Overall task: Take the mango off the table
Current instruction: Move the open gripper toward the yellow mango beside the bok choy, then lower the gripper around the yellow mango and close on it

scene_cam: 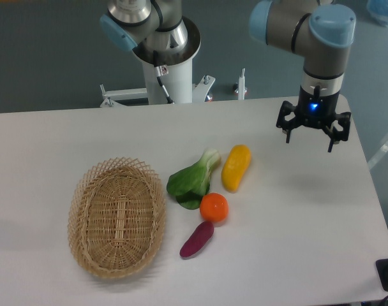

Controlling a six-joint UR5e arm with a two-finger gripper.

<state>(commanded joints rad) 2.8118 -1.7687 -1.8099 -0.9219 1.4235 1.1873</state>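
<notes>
The mango (235,167), an oblong yellow fruit with an orange tinge, lies on the white table (296,217) near its middle, tilted slightly from upright in the picture. My gripper (309,136) hangs above the table to the right of the mango and a little farther back, well apart from it. Its fingers (287,132) point down and stand spread, with nothing between them.
A bok choy (193,179) lies just left of the mango. A round orange fruit (214,207) sits in front of it, and a purple sweet potato (196,239) lies nearer still. A woven oval basket (117,217) stands at the left. The table's right edge runs close to the gripper.
</notes>
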